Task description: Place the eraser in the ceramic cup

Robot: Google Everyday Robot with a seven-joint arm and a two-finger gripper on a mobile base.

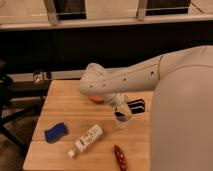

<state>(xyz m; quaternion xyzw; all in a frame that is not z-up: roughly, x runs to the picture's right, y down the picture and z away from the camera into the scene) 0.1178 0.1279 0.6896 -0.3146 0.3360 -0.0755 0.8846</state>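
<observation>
My gripper (122, 113) hangs at the end of the white arm, shut, right over a small pale ceramic cup (121, 120) near the middle right of the wooden table (65, 107). The cup is partly hidden by the gripper, and I cannot see whether anything is held. Just right of the gripper, on the table, lies a black block with a pale stripe, apparently the eraser (136, 106).
An orange bowl (97, 99) peeks out behind the arm. A blue sponge (56, 132) lies front left, a white bottle (87, 140) on its side front centre, and a dark red object (120, 155) near the front edge. A dark chair (7, 110) stands left of the table.
</observation>
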